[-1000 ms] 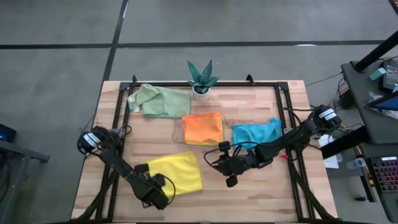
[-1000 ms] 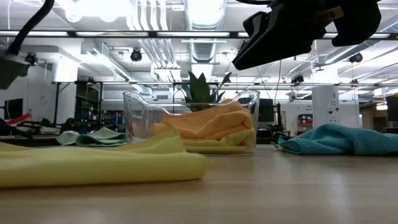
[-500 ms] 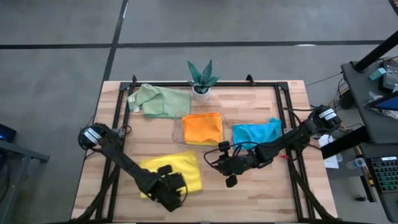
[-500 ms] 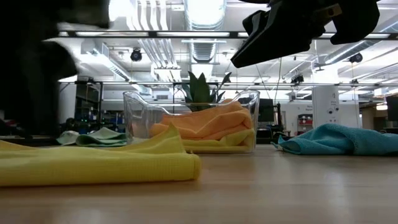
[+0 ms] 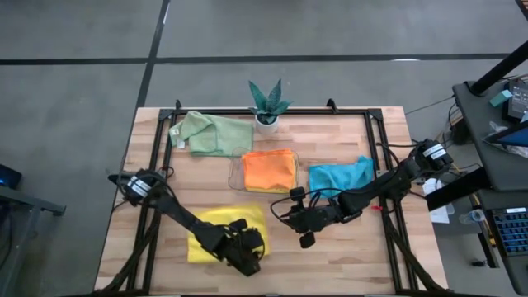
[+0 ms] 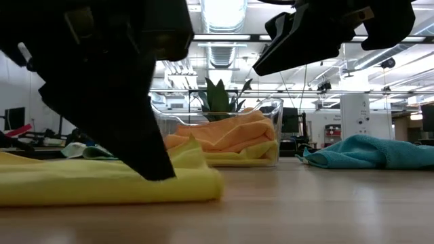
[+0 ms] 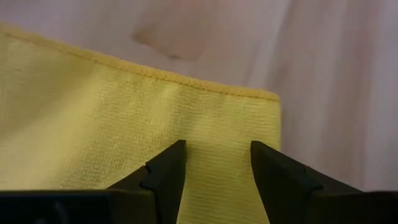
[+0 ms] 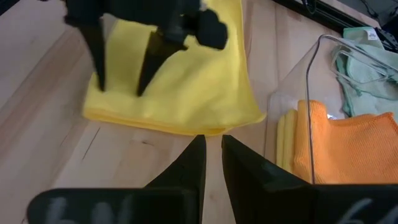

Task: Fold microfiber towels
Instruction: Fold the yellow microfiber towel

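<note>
The left gripper stood over the near right corner of a folded yellow towel, its two dark tapered fingers spread apart above the finely woven, hemmed cloth and clasping nothing. The right gripper hung just right of that towel, above bare wood, its fingers drawn nearly together and empty. Five towels were countable: the yellow one at the table's front; an orange towel folded square on a second yellow towel, both inside one clear plastic tray at mid-table; one teal-blue towel, rumpled, just right of the tray; one pale green towel, loosely crumpled, at the far left. One small potted plant with pointed leaves stood at the far edge of the light wooden slatted table.
</note>
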Available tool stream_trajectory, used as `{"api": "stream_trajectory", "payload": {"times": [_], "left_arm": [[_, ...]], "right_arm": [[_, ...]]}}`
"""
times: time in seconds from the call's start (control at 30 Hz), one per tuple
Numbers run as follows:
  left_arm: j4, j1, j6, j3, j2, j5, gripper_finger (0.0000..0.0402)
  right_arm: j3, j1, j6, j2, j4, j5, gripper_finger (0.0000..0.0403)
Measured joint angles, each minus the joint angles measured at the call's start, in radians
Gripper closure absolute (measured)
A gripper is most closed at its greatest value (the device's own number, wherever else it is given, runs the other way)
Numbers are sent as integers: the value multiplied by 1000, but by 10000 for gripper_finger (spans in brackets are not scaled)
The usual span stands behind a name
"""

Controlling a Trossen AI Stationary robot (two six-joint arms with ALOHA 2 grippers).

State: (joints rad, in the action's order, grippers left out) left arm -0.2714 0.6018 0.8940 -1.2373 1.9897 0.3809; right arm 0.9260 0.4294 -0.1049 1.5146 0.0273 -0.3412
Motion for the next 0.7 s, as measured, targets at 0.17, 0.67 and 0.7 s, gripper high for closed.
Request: {"api": "stream_trajectory", "payload": {"times": [0.17, 0.67, 0.7], "left_arm": [[131, -7, -62, -9, 34, -4, 236], [100, -14, -194, -23, -44, 16, 236], [73, -11, -193, -22, -55, 12, 236]], "right_arm": [[0, 0, 0, 0, 0, 0, 360], [-11, -1, 253, 0, -22, 0, 360], [-14, -2, 297, 4, -21, 0, 360]]}}
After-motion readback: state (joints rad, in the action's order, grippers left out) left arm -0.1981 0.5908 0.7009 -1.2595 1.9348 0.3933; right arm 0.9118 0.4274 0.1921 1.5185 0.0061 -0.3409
